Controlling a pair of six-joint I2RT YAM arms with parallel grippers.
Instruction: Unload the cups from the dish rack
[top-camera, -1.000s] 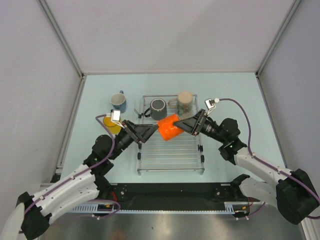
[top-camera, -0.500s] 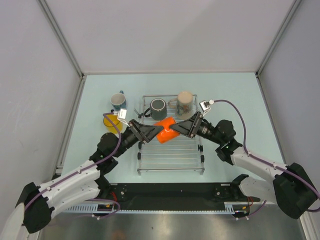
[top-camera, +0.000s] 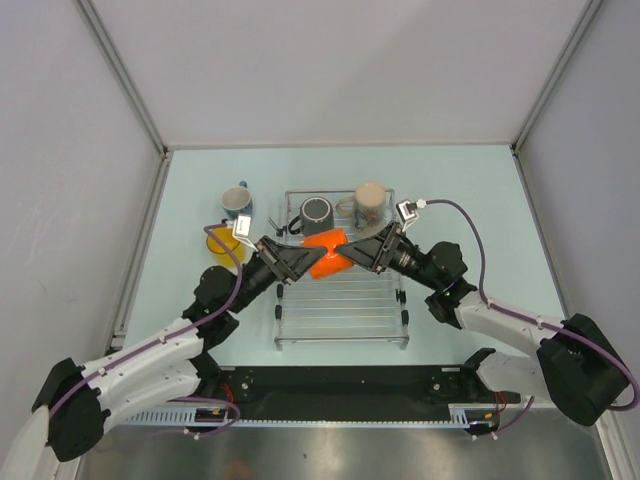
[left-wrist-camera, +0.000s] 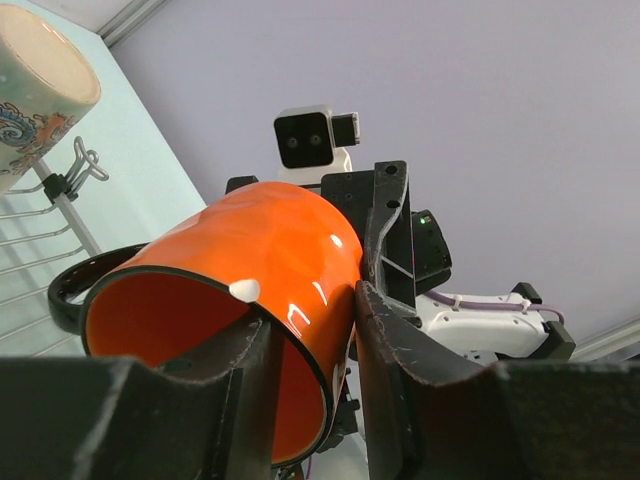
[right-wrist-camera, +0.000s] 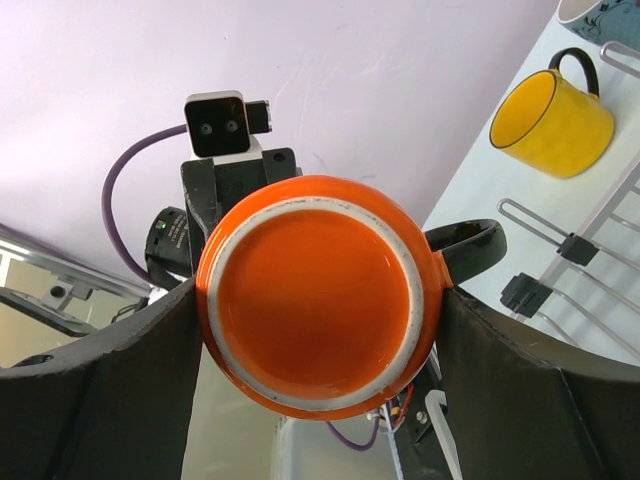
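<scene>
The orange mug (top-camera: 325, 253) hangs on its side in the air over the back of the silver wire dish rack (top-camera: 340, 315), between both grippers. My right gripper (top-camera: 354, 251) is shut on its base end, one finger on each side (right-wrist-camera: 320, 330). My left gripper (top-camera: 299, 263) is shut on the rim, one finger inside the mug and one outside (left-wrist-camera: 312, 300). The dark grey mug (top-camera: 316, 213) and the tall beige mug (top-camera: 370, 203) stand at the back of the rack. The blue mug (top-camera: 237, 203) and the yellow mug (top-camera: 222, 243) stand on the table left of the rack.
The rack's front rows of bars carry nothing. Pale walls with metal posts close in the table on three sides. The beige mug also shows in the left wrist view (left-wrist-camera: 35, 90), and the yellow mug in the right wrist view (right-wrist-camera: 552, 122).
The right gripper has carried the orange mug a little left. The left gripper has moved in from the left and closed over the mug's rim.
</scene>
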